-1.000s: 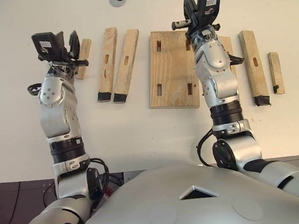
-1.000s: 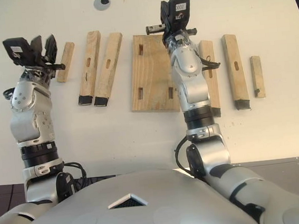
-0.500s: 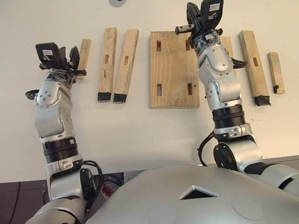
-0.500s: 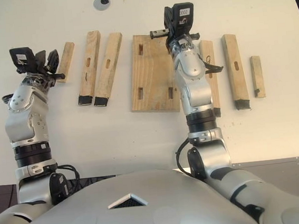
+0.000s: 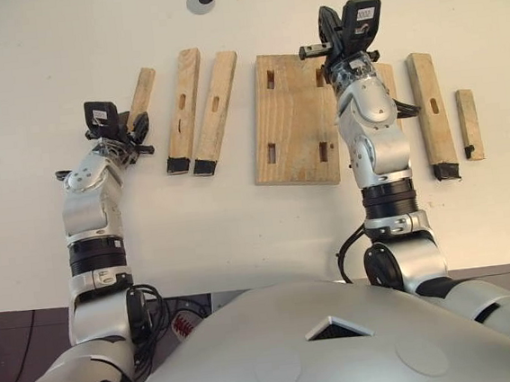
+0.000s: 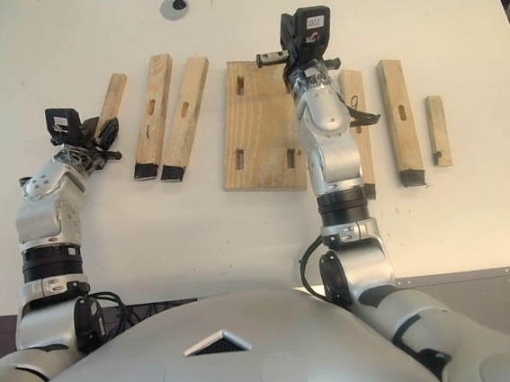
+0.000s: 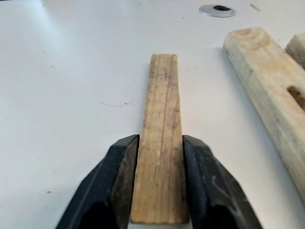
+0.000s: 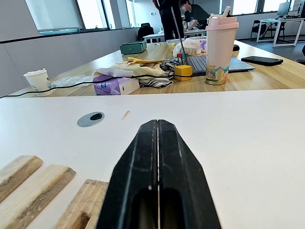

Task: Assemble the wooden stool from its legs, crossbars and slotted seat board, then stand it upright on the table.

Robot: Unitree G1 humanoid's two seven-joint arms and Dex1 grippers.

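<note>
The left wrist view shows the left pincer (image 7: 159,141) narrowed onto the near end of a short crossbar (image 7: 162,109), one black finger (image 7: 125,162) against each long edge. The bar lies flat on the white table (image 7: 71,71) and runs straight away from the pincer. A slotted leg (image 7: 267,90) lies just to the pincer's right, and a round metal grommet (image 7: 217,10) sits far ahead of it.

The head views add the whole layout. A second slotted leg (image 5: 216,112) lies beside the first. The seat board (image 5: 292,120) is farther right, under the right arm. Beyond that arm lie another leg (image 5: 433,115) and a second short crossbar (image 5: 471,123).

The right wrist view shows the right pincer (image 8: 158,123) pressed fully together, with nothing between its fingers. Ahead of it lies bare tabletop, and farther off a pink tumbler (image 8: 220,50) stands on another desk.

The left arm is bent at the elbow, with its wrist low beside the crossbar's near end. The right forearm stretches forward over the seat board, with its pincer raised above the board's far right corner.
</note>
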